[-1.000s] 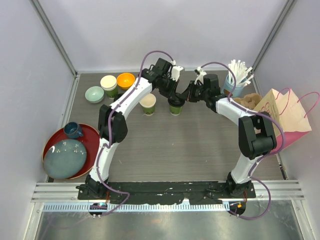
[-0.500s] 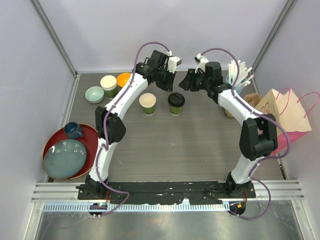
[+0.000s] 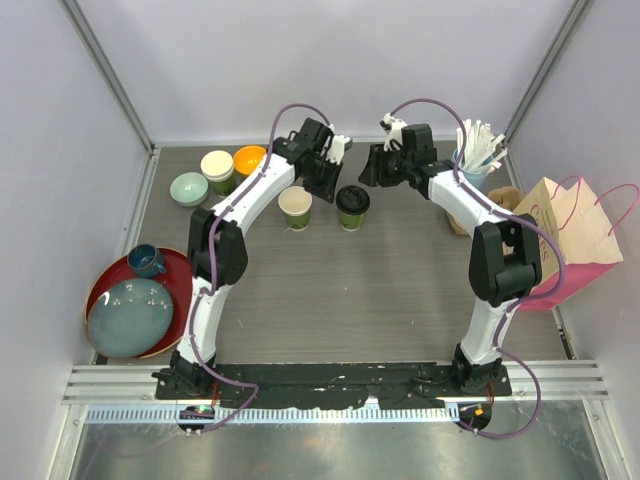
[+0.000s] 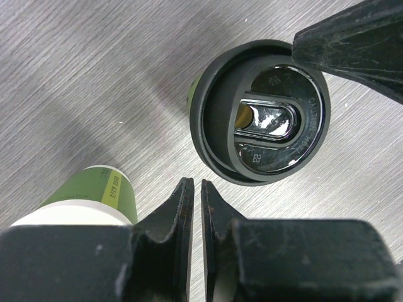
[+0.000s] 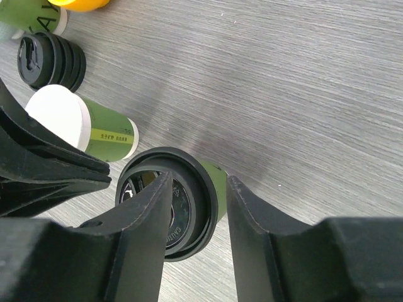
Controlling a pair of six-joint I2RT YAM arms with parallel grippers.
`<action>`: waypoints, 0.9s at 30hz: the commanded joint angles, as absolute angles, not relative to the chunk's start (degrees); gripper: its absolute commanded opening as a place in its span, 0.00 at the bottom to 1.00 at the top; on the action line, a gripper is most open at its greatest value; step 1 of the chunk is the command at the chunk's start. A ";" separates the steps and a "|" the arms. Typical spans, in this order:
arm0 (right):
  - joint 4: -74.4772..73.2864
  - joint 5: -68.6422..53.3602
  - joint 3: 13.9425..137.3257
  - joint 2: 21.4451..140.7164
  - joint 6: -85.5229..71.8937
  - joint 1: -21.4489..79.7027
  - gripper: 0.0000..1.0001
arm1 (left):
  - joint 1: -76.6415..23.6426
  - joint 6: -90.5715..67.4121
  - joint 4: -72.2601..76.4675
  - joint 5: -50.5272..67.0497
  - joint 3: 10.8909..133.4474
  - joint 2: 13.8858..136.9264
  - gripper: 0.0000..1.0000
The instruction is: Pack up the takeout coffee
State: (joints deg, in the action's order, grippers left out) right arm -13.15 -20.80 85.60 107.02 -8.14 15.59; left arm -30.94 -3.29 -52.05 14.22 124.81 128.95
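Observation:
A dark-green takeout coffee cup [image 3: 352,205] stands mid-table with its black lid [image 4: 261,119] on. To its left stands a second green cup [image 3: 295,204], with no lid and white inside. My left gripper [image 3: 326,178] hovers just behind and between the two cups. Its fingers [image 4: 197,184] are a narrow slit apart and hold nothing. My right gripper [image 3: 373,167] hangs above and behind the lidded cup [image 5: 195,214]. It is open [image 5: 198,179] and clear of the cup.
A stack of black lids [image 5: 50,60], a third green cup [image 3: 217,170], an orange bowl [image 3: 251,159] and a pale green bowl [image 3: 188,188] sit at the back left. At the left is a red tray [image 3: 105,280] with a plate and a blue cup. Right: a cup of straws [image 3: 470,165] and a paper bag [image 3: 565,235].
Both grippers have moved a little away from the lidded cup. The right jaws have opened partway, the left ones by a crack. The lid stays on.

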 commanded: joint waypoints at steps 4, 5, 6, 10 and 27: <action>-9.23 -19.16 82.37 101.69 -15.81 12.83 0.42 | -29.53 -6.24 -49.22 16.78 128.14 126.30 0.19; -9.23 -19.16 81.92 101.34 -16.26 12.48 0.42 | -29.62 -6.41 -49.04 17.22 128.23 126.30 0.24; -9.23 -19.42 81.48 101.34 -16.96 12.39 0.42 | -29.53 -6.94 -48.87 17.57 128.32 126.39 0.26; -9.23 -20.30 79.11 102.57 -19.33 12.30 0.40 | -29.53 -7.73 -48.78 17.93 129.46 127.79 0.30; -4.92 -24.17 73.83 102.13 -22.06 12.22 0.34 | -29.44 -8.09 -48.95 19.42 130.60 132.10 0.23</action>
